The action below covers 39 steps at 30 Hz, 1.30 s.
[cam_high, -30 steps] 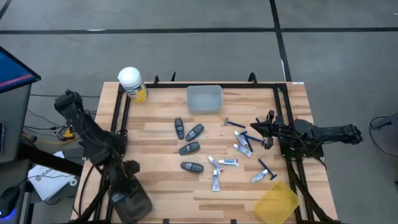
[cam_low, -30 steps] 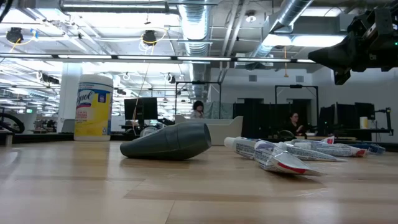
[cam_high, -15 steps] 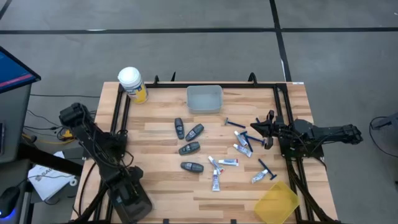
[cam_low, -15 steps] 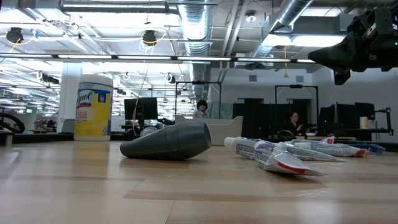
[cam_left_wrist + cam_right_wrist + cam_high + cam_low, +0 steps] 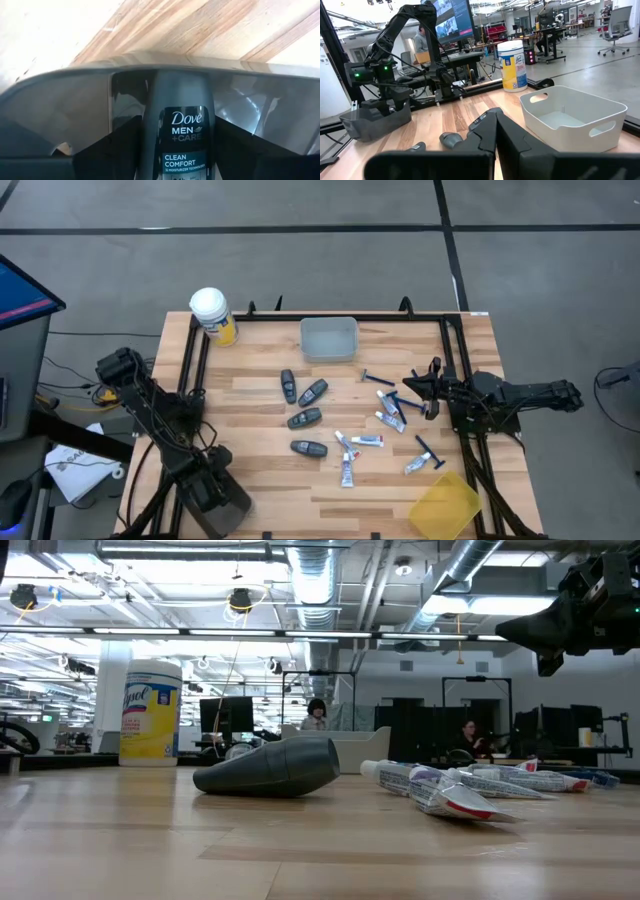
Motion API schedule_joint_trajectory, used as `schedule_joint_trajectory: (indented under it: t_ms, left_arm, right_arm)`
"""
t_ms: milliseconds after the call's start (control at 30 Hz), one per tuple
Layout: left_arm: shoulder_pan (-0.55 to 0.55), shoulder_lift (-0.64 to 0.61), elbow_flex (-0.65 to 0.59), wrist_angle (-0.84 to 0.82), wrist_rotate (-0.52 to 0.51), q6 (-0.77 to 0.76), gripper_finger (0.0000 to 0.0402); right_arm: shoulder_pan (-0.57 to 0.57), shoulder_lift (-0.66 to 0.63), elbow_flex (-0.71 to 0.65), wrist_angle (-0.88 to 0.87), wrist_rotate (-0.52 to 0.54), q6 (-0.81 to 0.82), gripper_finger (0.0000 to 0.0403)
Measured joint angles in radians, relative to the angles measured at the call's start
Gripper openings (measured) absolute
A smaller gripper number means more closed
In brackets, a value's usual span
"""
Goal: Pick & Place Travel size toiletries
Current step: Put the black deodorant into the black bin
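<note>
You are looking at two matte black arms. The left arm (image 5: pixel 150 405) is built of chunky rounded joint housings joined by slimmer straight links, with a boxy black wrist block. In the right wrist view it shows a small green indicator light (image 5: pixel 356 76) on one joint and thin black cables looping along its curved upper link. The right arm (image 5: pixel 520 394) is the same black, long and narrow, tapering into angular, hard-edged finger plates (image 5: pixel 492 135) with flat faces.

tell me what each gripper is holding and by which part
The left gripper, over the grey bin, has a Dove bottle between its opening fingers. The right gripper is shut and holds nothing.
</note>
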Motion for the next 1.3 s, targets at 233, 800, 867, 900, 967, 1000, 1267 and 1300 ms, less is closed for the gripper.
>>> schedule_joint_trajectory:
  t_ms: [233,800,867,900,967,1000,1267,1300]
  left_arm:
    - [-0.021,0.0,-0.001,-0.003,0.026,0.0,0.0218]
    - [-0.021,-0.161,-0.001,0.008,0.068,0.004,0.0267]
    - [-0.018,-0.235,0.01,0.022,0.022,0.012,0.0262]
    - [-0.018,-0.278,0.016,0.038,-0.014,0.019,0.026]
    - [-0.018,-0.372,0.027,0.085,-0.121,0.024,0.0255]
    - [-0.018,-0.419,0.027,0.117,-0.195,0.032,0.0254]
    - [0.07,-0.689,0.029,0.317,-0.851,0.504,0.0236]
    - [0.104,-0.694,0.029,0.353,-0.889,0.612,0.0233]
  right_arm:
    - [0.0,0.0,0.0,0.0,0.0,0.0,0.0]
    - [0.0,0.0,0.0,0.0,0.0,-0.003,0.0]
    - [0.0,0.0,0.0,0.0,0.0,-0.003,0.0]
    - [0.0,0.0,0.0,0.0,0.0,-0.003,0.0]
    - [0.0,0.0,0.0,0.0,0.0,-0.003,0.0]
    - [0.0,0.0,0.0,0.0,0.0,-0.002,0.0]
    - [0.0,0.0,0.0,0.0,0.0,-0.001,0.0]
    - [0.0,0.0,0.0,0.0,0.0,0.0,0.0]
